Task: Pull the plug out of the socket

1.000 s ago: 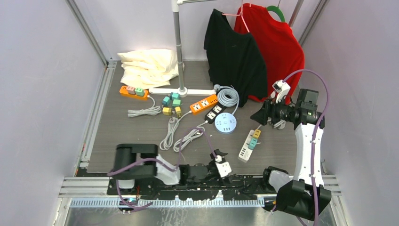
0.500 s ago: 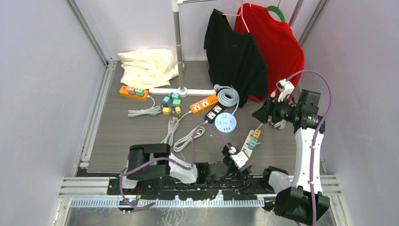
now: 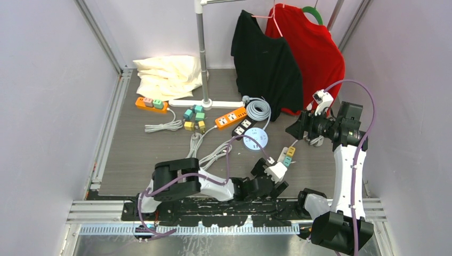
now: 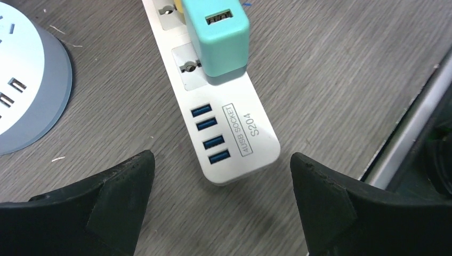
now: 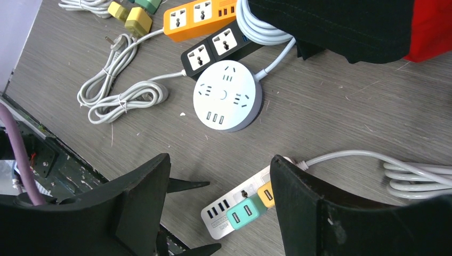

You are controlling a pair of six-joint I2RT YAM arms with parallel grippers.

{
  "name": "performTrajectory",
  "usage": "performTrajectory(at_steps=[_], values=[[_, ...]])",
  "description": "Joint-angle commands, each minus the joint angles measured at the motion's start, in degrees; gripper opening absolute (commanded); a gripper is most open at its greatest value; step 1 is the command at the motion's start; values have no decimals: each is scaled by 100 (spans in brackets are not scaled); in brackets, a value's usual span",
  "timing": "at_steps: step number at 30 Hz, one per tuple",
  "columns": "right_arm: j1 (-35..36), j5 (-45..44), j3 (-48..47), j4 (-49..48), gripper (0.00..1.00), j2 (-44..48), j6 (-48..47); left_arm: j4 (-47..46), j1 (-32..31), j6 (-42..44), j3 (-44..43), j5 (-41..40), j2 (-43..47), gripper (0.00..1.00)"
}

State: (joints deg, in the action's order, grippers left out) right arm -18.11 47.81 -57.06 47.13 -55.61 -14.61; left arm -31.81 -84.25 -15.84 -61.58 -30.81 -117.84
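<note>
Hovering low, the left gripper (image 4: 221,162) is holding its jaws wide apart and empty on either side of the white power strip (image 4: 234,133), probably lining up on the strip's near end. Farther back, the right gripper (image 5: 219,162) is hanging high, jaws apart, gripping nothing.

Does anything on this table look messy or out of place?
Mildly. Loose coloured plugs lie scattered beside the orange power strip, and the black shirt hangs over the coiled grey cable. Nothing looks broken.
</note>
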Motion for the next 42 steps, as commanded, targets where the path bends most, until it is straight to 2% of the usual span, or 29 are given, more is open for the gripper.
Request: performTrajectory(at_steps=[1,10,14,22,25,28,31,36,39,42], values=[[-9,33,-24,-205,74,82,72,611,50,-319,-518,-166,-138,95],[-13,12,-13,-202,74,81,63,1253,48,-238,-1062,-562,-412,88],[-11,16,-12,-205,74,86,55,1186,50,-77,-1109,-626,-438,76],[-8,-37,6,-220,75,93,37,1134,57,183,-1280,-619,-481,66],[-9,-53,16,-216,74,86,22,1134,79,254,-1228,-613,-425,54],[-8,-66,18,-205,74,88,5,1013,106,416,-1005,-526,-239,32],[-8,-48,11,-196,74,90,-13,491,104,836,-442,-257,77,24],[-10,-46,25,-170,75,99,-67,-151,163,1503,554,423,746,19],[-8,-30,22,-161,75,91,-84,-154,364,1572,1005,1177,1109,11],[-10,-3,34,-137,75,73,-124,-283,734,1413,1422,2068,1396,8]])
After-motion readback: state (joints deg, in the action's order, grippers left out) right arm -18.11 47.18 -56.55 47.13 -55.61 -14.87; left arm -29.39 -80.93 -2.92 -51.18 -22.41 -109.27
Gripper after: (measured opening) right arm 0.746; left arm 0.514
